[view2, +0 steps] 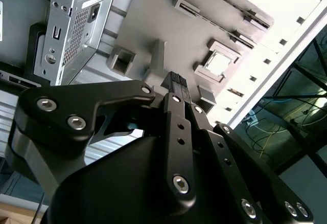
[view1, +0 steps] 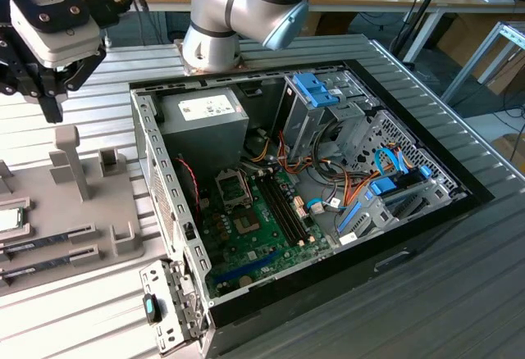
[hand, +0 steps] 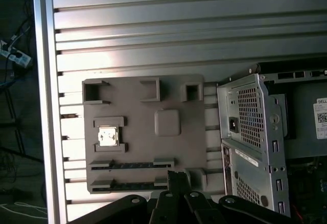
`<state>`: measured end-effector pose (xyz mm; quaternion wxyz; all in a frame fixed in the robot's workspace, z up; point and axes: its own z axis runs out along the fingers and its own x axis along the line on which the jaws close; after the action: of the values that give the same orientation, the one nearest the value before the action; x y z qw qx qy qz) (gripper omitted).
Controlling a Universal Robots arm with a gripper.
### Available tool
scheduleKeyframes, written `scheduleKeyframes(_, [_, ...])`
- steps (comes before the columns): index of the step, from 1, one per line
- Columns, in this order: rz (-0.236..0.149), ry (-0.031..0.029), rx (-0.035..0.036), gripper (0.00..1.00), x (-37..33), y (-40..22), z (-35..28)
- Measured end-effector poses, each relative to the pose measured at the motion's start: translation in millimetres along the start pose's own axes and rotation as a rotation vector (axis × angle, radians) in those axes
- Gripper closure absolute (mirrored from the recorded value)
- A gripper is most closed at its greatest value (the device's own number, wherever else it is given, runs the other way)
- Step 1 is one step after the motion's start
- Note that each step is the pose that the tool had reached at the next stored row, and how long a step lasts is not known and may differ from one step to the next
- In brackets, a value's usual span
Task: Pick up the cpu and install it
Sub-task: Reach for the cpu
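Note:
The cpu [hand: 108, 136] is a small square chip with a bright metal top. It lies in a square holder on the grey fixture tray [hand: 143, 111]. It also appears in the second wrist view as the cpu [view2: 219, 63], and at the exterior view's left edge as the cpu [view1: 8, 220]. My gripper [view1: 52, 109] hangs high above the slatted table, over the tray and well away from the chip. Its fingertips [view2: 176, 81] sit together with nothing between them, as the gripper [hand: 176, 177] also looks in the first wrist view. The socket [view1: 232, 187] sits on the green motherboard inside the open computer case.
The open computer case [view1: 312, 179] lies to the exterior view's right of the tray, holding a power-supply box [view1: 203, 117], cables and drive cages. Two memory sticks [view1: 41, 252] rest in slots on the tray. Upright grey posts [view1: 70, 162] stand on the tray.

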<state>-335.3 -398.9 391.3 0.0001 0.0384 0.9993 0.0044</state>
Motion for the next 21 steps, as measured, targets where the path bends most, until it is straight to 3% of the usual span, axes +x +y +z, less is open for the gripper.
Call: scheduleKeyframes(21, [0.0,0.0,0.0,0.89,17.5,-1.3,0.2])
